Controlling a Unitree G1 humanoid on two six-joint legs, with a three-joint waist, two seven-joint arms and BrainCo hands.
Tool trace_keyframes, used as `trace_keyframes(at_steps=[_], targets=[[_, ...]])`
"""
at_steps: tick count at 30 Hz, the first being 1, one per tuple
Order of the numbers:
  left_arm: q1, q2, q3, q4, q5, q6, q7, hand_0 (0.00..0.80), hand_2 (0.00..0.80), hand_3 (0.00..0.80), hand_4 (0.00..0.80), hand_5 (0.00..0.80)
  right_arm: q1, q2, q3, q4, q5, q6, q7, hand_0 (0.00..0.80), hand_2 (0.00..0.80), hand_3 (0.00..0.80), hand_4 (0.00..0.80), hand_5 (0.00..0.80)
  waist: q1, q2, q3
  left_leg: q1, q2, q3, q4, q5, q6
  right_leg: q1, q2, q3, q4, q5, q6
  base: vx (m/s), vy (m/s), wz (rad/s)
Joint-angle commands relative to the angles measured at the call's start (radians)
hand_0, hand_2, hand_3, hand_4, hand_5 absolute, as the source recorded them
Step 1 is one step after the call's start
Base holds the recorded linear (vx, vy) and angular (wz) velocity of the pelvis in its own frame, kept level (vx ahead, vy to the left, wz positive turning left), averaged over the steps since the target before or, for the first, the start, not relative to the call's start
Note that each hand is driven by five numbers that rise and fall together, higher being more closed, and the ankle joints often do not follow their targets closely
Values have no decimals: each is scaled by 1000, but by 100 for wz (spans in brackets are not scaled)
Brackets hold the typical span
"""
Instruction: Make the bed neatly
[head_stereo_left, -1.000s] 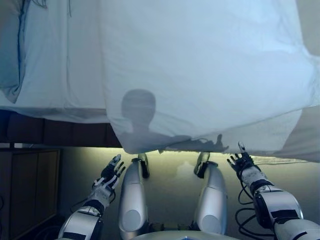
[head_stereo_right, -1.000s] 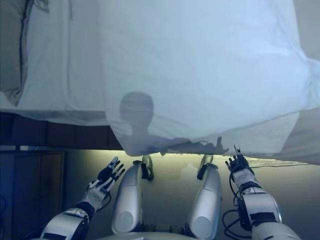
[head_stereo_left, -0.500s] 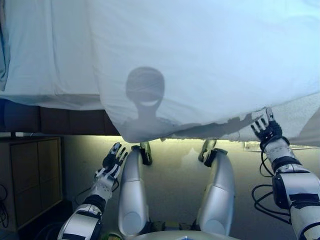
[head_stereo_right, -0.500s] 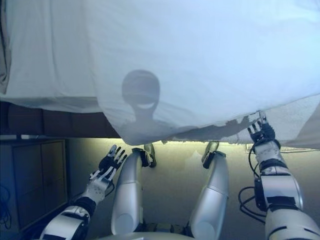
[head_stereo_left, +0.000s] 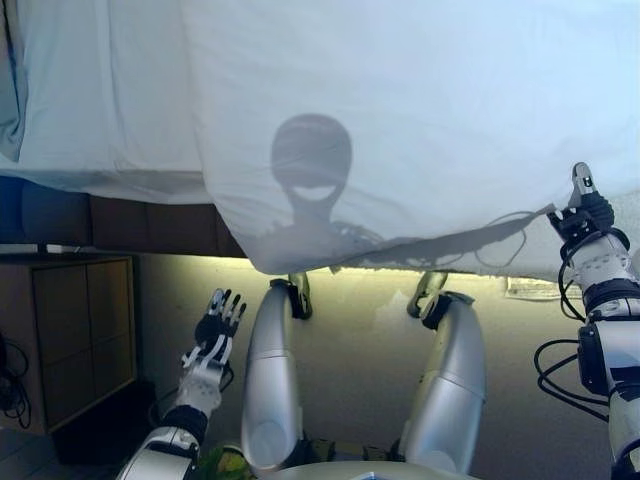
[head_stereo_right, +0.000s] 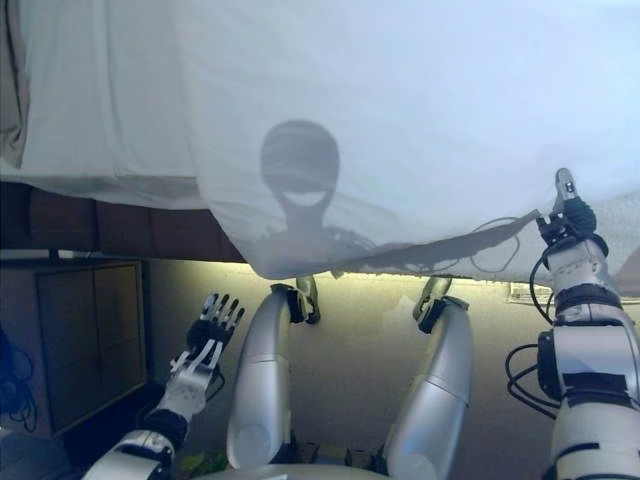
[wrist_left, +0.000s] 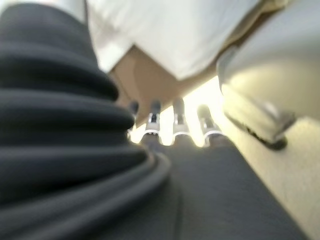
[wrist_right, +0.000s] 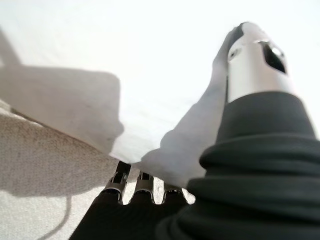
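1. White duvet (head_stereo_left: 400, 110) spread over the bed (head_stereo_left: 100, 215), long hem running left to right along the near side, overhanging the edge.
2. Right hand (head_stereo_left: 588, 212) up at that hem at the far right: fingers tucked beneath the cloth edge, thumb raised above it; whether closed on it, cannot tell.
3. Left hand (head_stereo_left: 214, 330) low beside the bed frame, well apart from the hem, fingers straight and spread, holding nothing.
4. Nearer to the duvet: the right hand, by judgement.
5. Count: one duvet, one bed, one wooden cabinet (head_stereo_left: 75, 335), two hands.
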Motion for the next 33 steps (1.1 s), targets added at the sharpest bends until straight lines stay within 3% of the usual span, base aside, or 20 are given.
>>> trace_keyframes(at_steps=[1, 3, 4, 5, 6, 14, 22, 32, 33], targets=[[67, 50, 6, 4, -9, -23, -27, 0, 0, 0, 0, 0, -184, -112, 43, -74, -23, -102, 40, 0, 0, 0, 0, 0, 26, -12, -27, 2, 4, -82, -78, 47, -25, 29, -14, 10, 50, -34, 28, 0, 0, 0], [80, 52, 11, 6, 1, -12, -35, 0, 0, 0, 0, 0, -201, -119, 59, -83, -50, -102, 44, 0, 0, 0, 0, 0, 27, -14, -24, 12, 6, -82, -79, 52, -25, 41, -10, 9, 49, -34, 26, 0, 0, 0], [86, 51, 13, 12, 8, -6, -44, 0, 0, 0, 0, 0, -202, -122, 62, -88, -60, -103, 51, 292, 292, 292, 292, 292, 27, -14, -24, 20, 8, -81, -82, 56, -25, 49, -8, 9, 46, -33, 25, 31, 18, -1], [90, 50, 12, 16, 15, -2, -48, 0, 0, 0, 0, 0, -204, -123, 66, -90, -71, -100, 51, 681, 681, 681, 681, 681, 27, -15, -25, 29, 9, -81, -88, 60, -25, 58, -5, 10, 43, -31, 24, 39, 29, -2], [94, 49, 10, 19, 21, 3, -55, 0, 0, 0, 0, 0, -201, -125, 68, -92, -93, -93, 58, 800, 800, 800, 800, 800, 26, -15, -26, 41, 10, -79, -96, 63, -25, 71, -4, 9, 36, -29, 23, 46, 34, -3], [107, 38, -30, 32, 60, 10, -95, 0, 0, 0, 0, 0, -113, -113, 58, -56, -195, 8, 49, 800, 800, 800, 800, 800, 23, -28, -47, 214, 9, -43, -253, 117, -31, 240, 4, -25, -133, 17, 33, 58, 36, -6], [96, 42, -61, 82, 115, 27, -83, 0, 0, 0, 0, 0, -27, -99, 44, -37, -228, 41, 98, 800, 800, 800, 800, 800, 20, -69, -96, 422, 8, 14, -453, 182, -47, 451, 15, -90, -365, 83, 66, 51, 17, 1], [67, 65, -36, 98, 162, 26, -65, 0, 0, 0, 0, 0, 36, -85, 25, -55, -186, 88, 162, 800, 800, 800, 800, 800, 12, -113, -165, 622, 18, 57, -619, 233, -65, 693, 76, -131, -606, 150, 89, 63, -33, -1], [54, 72, -37, 77, 161, 24, -58, 0, 0, 0, 0, 0, 42, -76, 26, -65, -186, 88, 170, 800, 800, 800, 800, 800, 8, -121, -175, 639, 16, 67, -643, 261, -59, 715, 81, -138, -644, 179, 84, 16, -40, 1]])
